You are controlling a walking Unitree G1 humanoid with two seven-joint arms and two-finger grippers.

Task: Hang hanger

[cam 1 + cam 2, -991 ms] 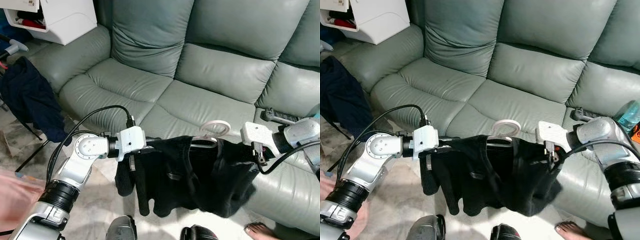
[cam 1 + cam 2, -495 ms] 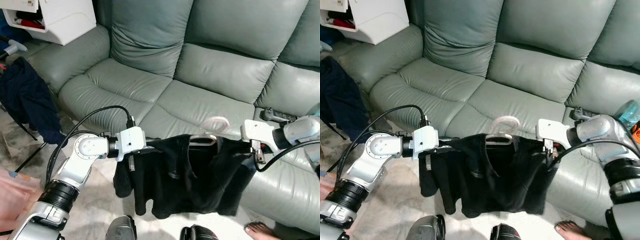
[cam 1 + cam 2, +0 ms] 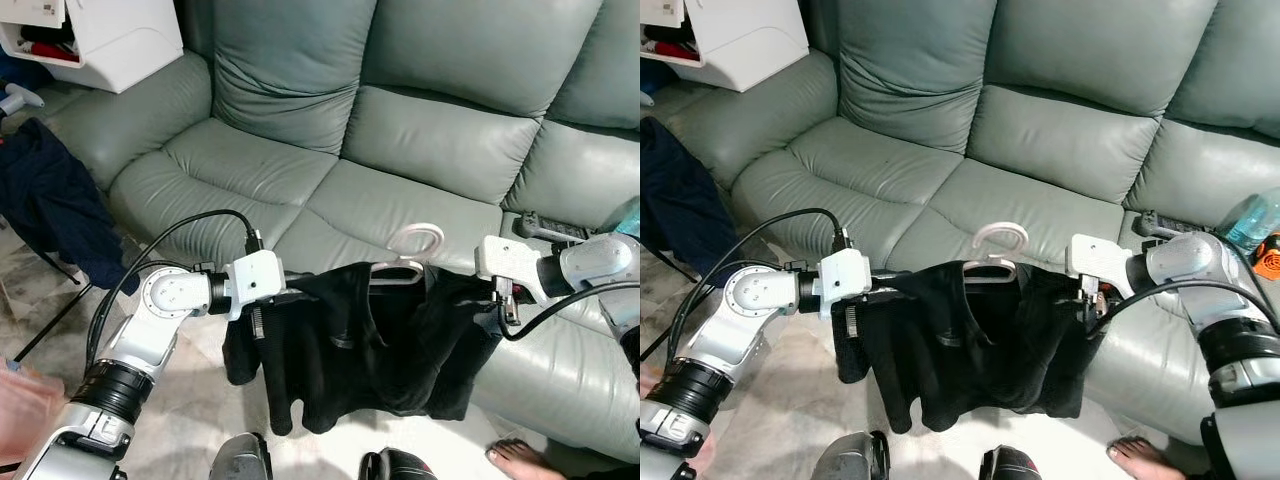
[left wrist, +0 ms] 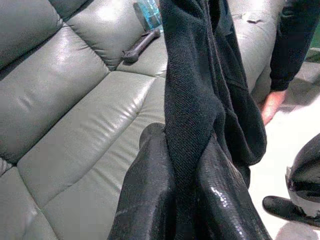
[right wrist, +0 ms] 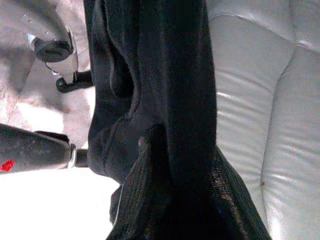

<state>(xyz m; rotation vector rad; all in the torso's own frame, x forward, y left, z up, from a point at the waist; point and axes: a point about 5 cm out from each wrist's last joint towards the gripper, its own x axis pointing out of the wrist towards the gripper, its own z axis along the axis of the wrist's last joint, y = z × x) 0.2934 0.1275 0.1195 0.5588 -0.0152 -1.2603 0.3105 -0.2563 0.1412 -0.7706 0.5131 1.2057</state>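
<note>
A black garment (image 3: 370,340) hangs on a pale pink hanger (image 3: 415,245) that I hold up between both arms, in front of a grey-green sofa (image 3: 400,150). My left gripper (image 3: 290,285) is shut on the garment's left shoulder; the left wrist view has cloth (image 4: 192,115) pinched between the fingers (image 4: 150,190). At the right shoulder my right gripper (image 3: 490,290) is shut on the cloth, seen pinched in the right wrist view (image 5: 170,100). The hanger's hook sticks up above the collar.
A dark blue cloth (image 3: 50,215) hangs on a stand at the left. A white cabinet (image 3: 100,35) stands at the back left. A bottle (image 3: 1250,220) and a dark tool (image 3: 555,228) lie on the sofa's right seat. A person's bare foot (image 3: 515,458) is at the lower right.
The garment hangs at about the same height and no more taut between the grippers. The camera has shifted slightly to the right.
</note>
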